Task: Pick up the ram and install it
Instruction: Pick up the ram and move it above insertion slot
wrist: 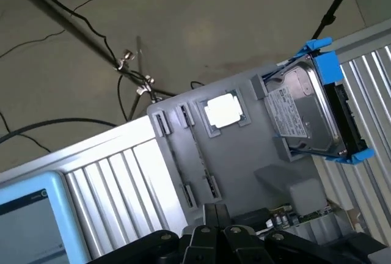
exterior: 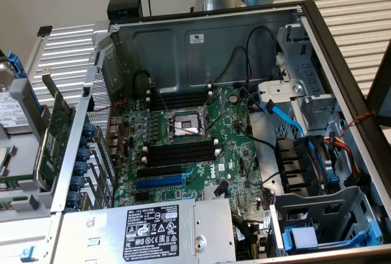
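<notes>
Dell logo on mobo (exterior: 204, 169) & black PSU label (exterior: 151, 230); hand (wrist: 215, 210) closed.

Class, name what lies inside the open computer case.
A green motherboard with a processor socket, black memory slots, cables and a grey power supply. The board's part beneath that supply is covered.

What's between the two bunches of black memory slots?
The CPU socket, with its metal frame, lies between the upper memory slots and the lower memory slots, in the exterior view.

The motherboard (exterior: 235, 148) lies in the case (exterior: 183, 44), the card (exterior: 58, 132) outside it.
</notes>
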